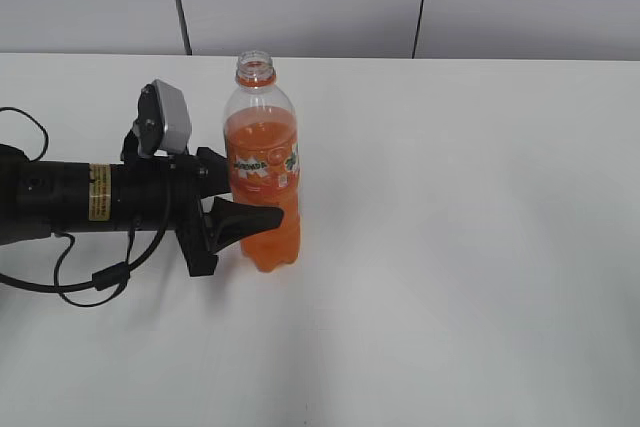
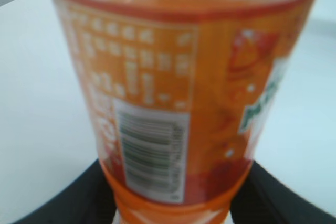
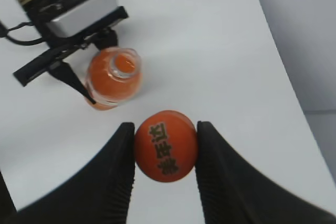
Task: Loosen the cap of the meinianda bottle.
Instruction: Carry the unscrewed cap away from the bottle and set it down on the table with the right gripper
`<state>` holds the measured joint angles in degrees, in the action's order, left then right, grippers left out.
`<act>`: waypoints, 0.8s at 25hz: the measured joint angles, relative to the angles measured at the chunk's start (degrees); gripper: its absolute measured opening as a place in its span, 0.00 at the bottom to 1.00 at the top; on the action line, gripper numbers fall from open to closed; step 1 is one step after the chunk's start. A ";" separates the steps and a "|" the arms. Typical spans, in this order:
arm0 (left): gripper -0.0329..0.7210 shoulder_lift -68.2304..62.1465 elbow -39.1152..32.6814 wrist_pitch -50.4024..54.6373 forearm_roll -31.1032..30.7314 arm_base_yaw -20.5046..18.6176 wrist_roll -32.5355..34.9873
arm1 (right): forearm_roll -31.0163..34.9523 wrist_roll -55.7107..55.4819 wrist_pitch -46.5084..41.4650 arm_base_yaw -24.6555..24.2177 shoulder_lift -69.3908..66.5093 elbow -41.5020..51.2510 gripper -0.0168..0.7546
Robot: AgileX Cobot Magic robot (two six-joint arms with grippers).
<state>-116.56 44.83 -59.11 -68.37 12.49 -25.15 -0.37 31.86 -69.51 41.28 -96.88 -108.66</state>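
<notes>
Cap [image 3: 165,152] off, clamped in right pincer [image 3: 165,153], lower centre | bottle [image 1: 263,172] upright on surface [image 1: 470,247], mouth uncapped | left pincer [image 1: 262,209] grasping its lower body.

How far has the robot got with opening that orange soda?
Already done: the cap is off, and the meinianda bottle stands with its mouth open. In hand: the right end effector holds the cap between its fingers above the table, while the left end effector clamps the bottle's lower body. The loosening looks complete; all that seems left is putting the cap down and releasing the bottle.
</notes>
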 joint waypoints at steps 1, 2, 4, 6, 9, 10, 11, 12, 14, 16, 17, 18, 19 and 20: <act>0.54 0.00 0.00 0.00 0.00 0.00 0.00 | -1.42 -4.20 0.00 -0.79 0.15 0.00 0.37; 0.54 0.00 0.00 0.00 0.00 0.00 0.00 | -2.70 -7.99 0.00 -1.58 0.29 0.00 0.37; 0.54 0.00 0.00 0.00 0.00 0.00 0.00 | -3.78 -15.66 -0.06 -3.96 0.41 0.00 0.37; 0.54 0.00 0.00 0.00 0.00 0.00 0.00 | -3.78 -20.05 -0.06 -6.75 0.41 0.00 0.37; 0.54 0.00 0.00 0.00 0.00 0.00 0.00 | -2.10 -22.61 -0.06 -12.39 0.41 0.00 0.37; 0.54 0.00 0.00 0.00 0.00 0.00 0.00 | -1.17 -23.17 -0.06 -14.73 0.41 0.00 0.37; 0.54 0.00 0.00 0.00 0.00 0.00 0.00 | -0.29 -23.36 -0.06 -17.18 0.41 0.00 0.37; 0.54 0.00 0.00 0.00 0.00 0.00 0.00 | 0.37 -23.49 -0.06 -19.60 0.41 0.22 0.37; 0.54 0.00 0.00 0.00 0.00 0.00 0.00 | 0.79 -23.62 0.00 -23.76 0.41 1.88 0.37; 0.54 0.00 0.00 0.00 0.06 0.00 0.00 | 1.14 -23.67 0.00 -27.53 0.41 5.01 0.37; 0.54 0.00 0.00 0.00 0.06 0.00 0.00 | 1.20 -23.73 0.06 -29.36 0.41 7.16 0.37; 0.54 0.00 0.00 0.00 0.06 0.00 0.00 | 1.27 -23.73 0.48 -31.04 0.41 9.48 0.37; 0.54 0.00 0.00 0.00 0.06 0.00 0.00 | 1.27 -23.85 1.46 -32.53 0.41 11.55 0.37; 0.54 0.00 0.00 0.00 0.06 0.00 0.00 | 1.31 -23.85 3.22 -33.55 0.41 14.18 0.37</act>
<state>-116.56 44.83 -59.11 -68.31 12.49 -25.15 0.95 8.01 -66.29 7.73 -96.47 -94.47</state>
